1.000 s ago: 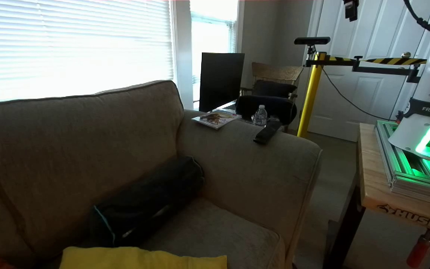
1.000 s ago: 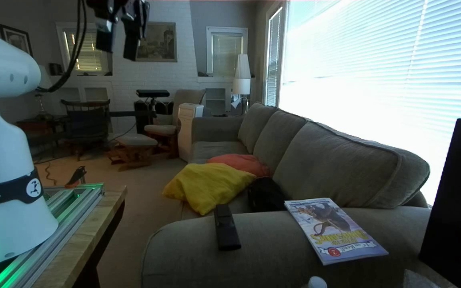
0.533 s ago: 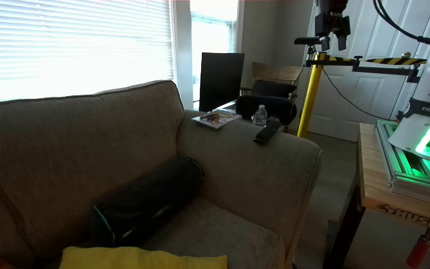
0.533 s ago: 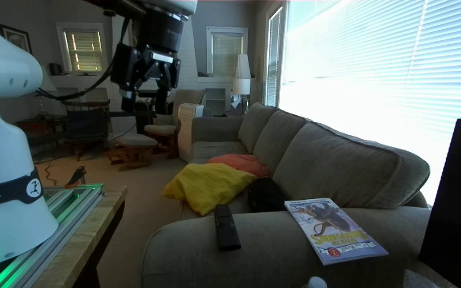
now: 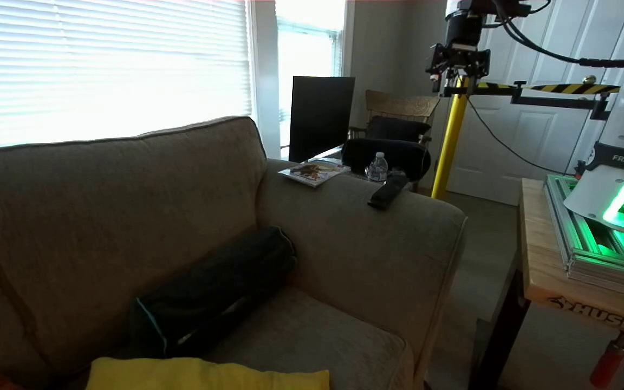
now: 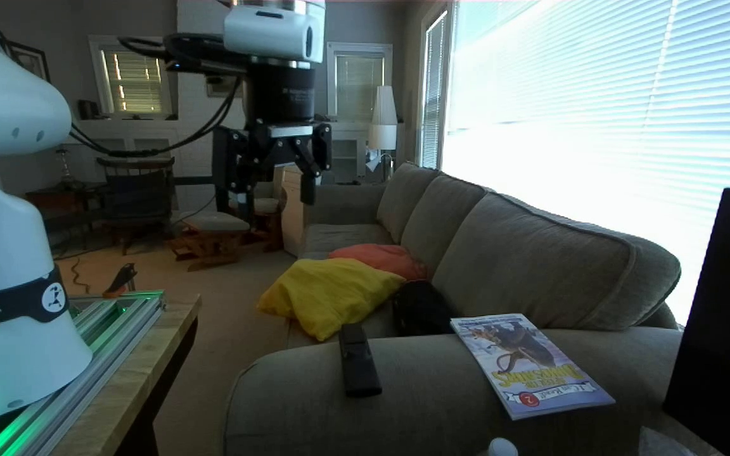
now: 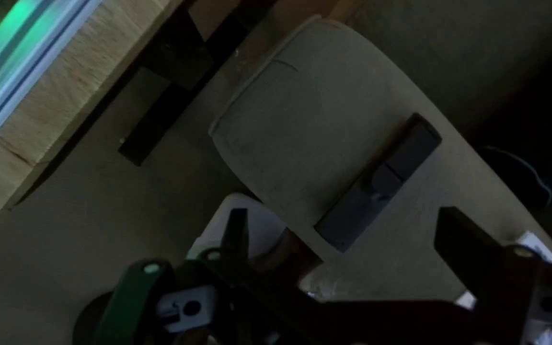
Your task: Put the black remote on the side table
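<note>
I had open air between the bench [image 5: 539, 238] edge and the remote [image 6: 359, 367]; a post [image 5: 451, 141] stood past one corner.

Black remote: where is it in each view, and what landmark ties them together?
In an exterior view: black remote right of centre, about mid-height.
In an exterior view: black remote near centre, in the lower half.
Wrist view: black remote right of centre, slanting.
Shared landmark: couch arm beneath it, in all three.
</note>
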Motion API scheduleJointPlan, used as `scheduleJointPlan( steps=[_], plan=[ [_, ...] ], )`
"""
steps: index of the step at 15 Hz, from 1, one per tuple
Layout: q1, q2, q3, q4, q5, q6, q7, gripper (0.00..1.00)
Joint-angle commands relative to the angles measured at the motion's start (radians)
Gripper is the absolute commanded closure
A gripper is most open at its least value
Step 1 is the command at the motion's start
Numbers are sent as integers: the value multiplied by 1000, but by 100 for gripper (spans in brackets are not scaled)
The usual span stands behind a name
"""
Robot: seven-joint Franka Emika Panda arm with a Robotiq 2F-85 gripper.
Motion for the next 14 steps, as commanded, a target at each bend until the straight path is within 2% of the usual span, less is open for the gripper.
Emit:
scheduleJointPlan(
  steps=[1, 5, 6, 9, 11, 12, 13, 14],
  plan=[
    [-18, 115, 47, -13, 43, 259, 132, 0],
    [-38, 273, 127, -16, -40, 565, 396, 0],
    [-74, 312, 173, -16, -68, 609, 478, 0],
    [-212, 389, 325, -22, -151, 625, 700, 0],
    [-234, 426, 371, -15, -198, 562, 850, 0],
    [-231, 447, 382, -5, -214, 534, 923, 0],
    [-106, 478, 268, 9, -231, 503, 994, 0],
    [-77, 503, 252, 22, -200, 472, 1022, 0]
  ],
)
